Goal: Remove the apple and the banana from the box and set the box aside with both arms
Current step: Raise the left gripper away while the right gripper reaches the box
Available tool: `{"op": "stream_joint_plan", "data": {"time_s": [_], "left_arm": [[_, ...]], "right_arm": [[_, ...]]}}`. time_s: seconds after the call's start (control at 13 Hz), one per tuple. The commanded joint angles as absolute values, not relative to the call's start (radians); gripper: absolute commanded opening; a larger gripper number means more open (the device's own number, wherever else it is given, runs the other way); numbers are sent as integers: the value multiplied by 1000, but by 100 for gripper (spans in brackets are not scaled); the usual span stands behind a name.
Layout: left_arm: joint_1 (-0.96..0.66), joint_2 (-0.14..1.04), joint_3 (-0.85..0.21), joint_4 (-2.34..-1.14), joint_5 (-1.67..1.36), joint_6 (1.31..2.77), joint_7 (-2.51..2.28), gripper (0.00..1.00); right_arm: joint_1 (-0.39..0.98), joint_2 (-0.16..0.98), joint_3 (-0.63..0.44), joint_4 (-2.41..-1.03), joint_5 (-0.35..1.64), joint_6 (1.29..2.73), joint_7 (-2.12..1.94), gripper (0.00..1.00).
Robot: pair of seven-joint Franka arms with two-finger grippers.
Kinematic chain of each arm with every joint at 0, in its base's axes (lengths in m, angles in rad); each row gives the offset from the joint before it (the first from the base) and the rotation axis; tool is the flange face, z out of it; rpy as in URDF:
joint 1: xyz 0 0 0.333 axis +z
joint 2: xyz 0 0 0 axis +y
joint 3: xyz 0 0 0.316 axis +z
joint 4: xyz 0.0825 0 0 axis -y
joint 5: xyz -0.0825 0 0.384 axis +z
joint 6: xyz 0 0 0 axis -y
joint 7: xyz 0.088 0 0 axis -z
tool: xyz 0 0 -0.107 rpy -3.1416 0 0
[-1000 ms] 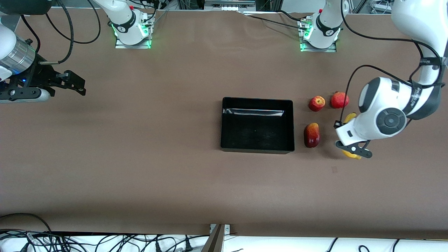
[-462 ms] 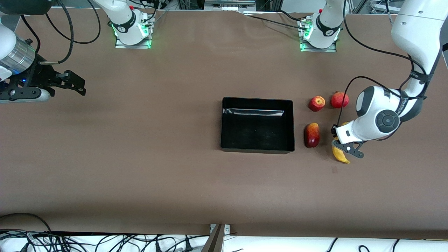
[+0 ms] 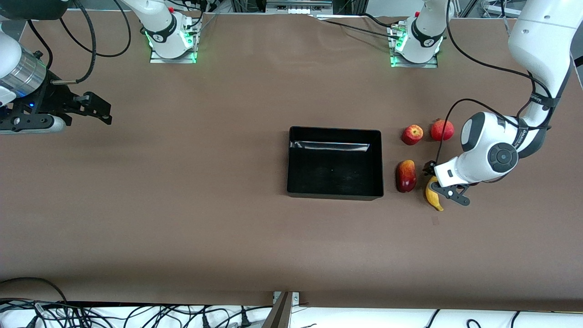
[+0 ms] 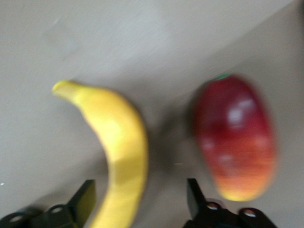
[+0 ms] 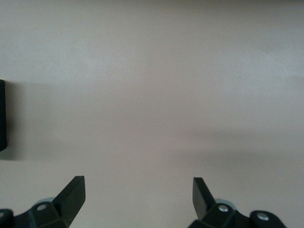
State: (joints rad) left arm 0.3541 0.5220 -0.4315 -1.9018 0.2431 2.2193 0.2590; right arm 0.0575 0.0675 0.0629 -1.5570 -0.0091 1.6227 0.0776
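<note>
On the tabletop, fruit out, box (image 3: 335,162) empty.
Right gripper (image 3: 93,108) waits, jaws wide and empty, well apart from the box; apple (image 3: 412,135) lies beside it; left gripper (image 3: 448,189), jaws open, straddles the banana (image 3: 432,194), whose length points toward the front camera.

Empty black box (image 3: 335,162), red apple (image 3: 412,135) and yellow banana (image 3: 432,194) lying beside it

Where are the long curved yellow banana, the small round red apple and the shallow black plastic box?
long curved yellow banana (image 3: 432,197), front view, mid-body.
small round red apple (image 3: 412,135), front view, centre.
shallow black plastic box (image 3: 334,196), front view, near wall.
</note>
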Motion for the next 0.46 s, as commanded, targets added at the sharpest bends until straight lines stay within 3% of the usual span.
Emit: {"op": "stream_joint_plan", "data": {"time_s": [0.0,0.15,0.38], "left_arm": [[356,417,-523,-1766,207,1905,156,100],[351,417,-552,-1599,207,1661,88,100],[351,416,-586,-1406,207,1450,46,100]], "right_arm": [[60,80,63,-1549,-14,1624,78,100],[61,126,64,-1549,-15,1623,78,100],[96,176,66,-1549,-14,1623,75,100]]}}
